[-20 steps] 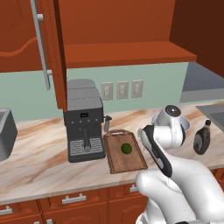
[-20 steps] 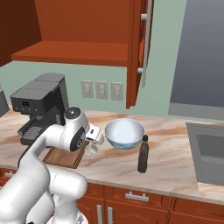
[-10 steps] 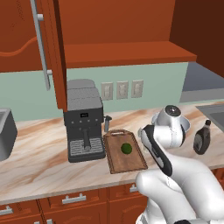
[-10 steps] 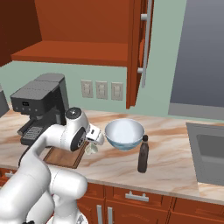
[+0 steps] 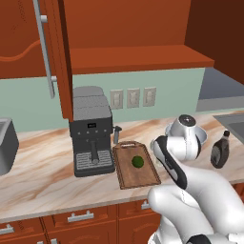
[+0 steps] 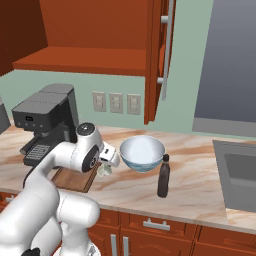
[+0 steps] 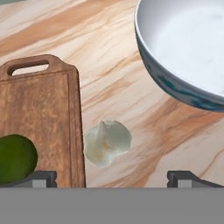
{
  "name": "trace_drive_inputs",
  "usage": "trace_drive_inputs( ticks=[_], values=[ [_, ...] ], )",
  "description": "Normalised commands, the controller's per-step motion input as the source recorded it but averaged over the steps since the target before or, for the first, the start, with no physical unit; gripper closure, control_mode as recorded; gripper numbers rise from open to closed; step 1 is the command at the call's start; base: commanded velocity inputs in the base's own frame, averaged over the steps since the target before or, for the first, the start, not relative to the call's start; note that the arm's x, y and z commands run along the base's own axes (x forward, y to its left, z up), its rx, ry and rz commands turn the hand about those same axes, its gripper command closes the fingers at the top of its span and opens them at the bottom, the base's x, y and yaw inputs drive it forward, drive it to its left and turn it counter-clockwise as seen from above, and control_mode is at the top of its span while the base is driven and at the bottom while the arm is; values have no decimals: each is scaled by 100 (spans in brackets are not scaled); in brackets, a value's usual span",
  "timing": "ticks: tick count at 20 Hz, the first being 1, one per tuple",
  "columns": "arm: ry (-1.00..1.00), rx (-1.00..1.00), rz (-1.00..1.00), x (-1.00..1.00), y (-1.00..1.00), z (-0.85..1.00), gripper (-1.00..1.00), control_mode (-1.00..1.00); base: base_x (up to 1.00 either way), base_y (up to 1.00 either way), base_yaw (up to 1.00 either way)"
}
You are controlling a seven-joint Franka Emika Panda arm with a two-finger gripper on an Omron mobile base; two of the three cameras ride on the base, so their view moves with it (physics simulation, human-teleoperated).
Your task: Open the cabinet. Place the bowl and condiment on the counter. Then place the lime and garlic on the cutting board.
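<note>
The gripper (image 7: pixel 111 177) hangs with fingers spread wide over the garlic (image 7: pixel 107 143), which lies on the worktop (image 7: pixel 144 118) just beside the cutting board's (image 7: pixel 41 107) edge, ready for picking; the lime (image 7: pixel 15 158) is already on the board.

Garlic (image 7: pixel 107 143) lies on counter (image 7: pixel 131 109) beside cutting board (image 7: pixel 41 105).

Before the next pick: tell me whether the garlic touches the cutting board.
Touching. In the hand view no strip of bare counter shows between the garlic and the cutting board rim.
</note>
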Motion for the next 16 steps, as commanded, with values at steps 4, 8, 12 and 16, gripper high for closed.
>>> trace_drive_inputs(
  ticks=[4, 8, 12, 16],
  values=[
    [0, 0, -2, 0, 0, -19, -100, -100, 0, 0, 0],
    [0, 0, -2, 0, 0, -20, -100, -100, 0, 0, 0],
    [1, 0, -3, 0, 3, -22, -100, -100, 0, 0, 0],
    [1, 0, -3, 0, 6, -28, -100, -100, 0, 0, 0]
  ],
)
